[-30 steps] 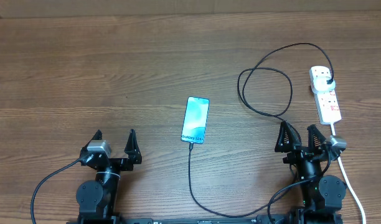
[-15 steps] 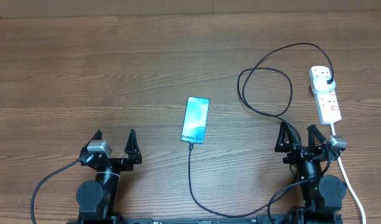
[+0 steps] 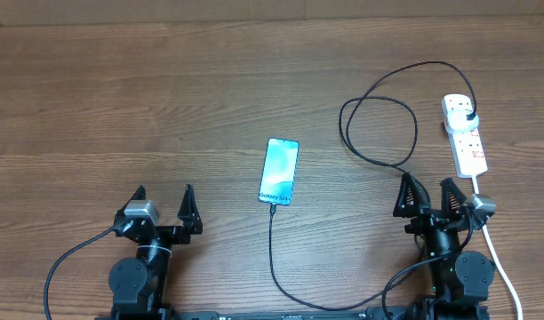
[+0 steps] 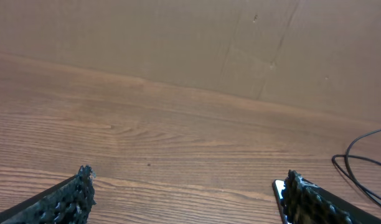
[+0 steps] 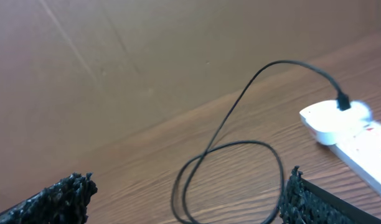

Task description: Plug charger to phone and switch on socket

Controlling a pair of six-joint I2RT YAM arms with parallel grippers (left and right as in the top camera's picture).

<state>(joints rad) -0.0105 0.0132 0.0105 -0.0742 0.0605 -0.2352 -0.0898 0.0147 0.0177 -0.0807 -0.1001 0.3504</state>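
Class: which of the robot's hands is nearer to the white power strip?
Right. The right hand sits just short of the power strip, near its cord end and slightly to its left. The left hand is far off, on the other side of the phone.

Brown wood-grain table [image 3: 165, 107], tan board wall [image 4: 147, 37] (faint seams across it) along its far edge.

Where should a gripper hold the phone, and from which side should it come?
Across the two long edges of the phone, near its middle, coming from above: it lies flat, screen up, and the charger meets its near short end.
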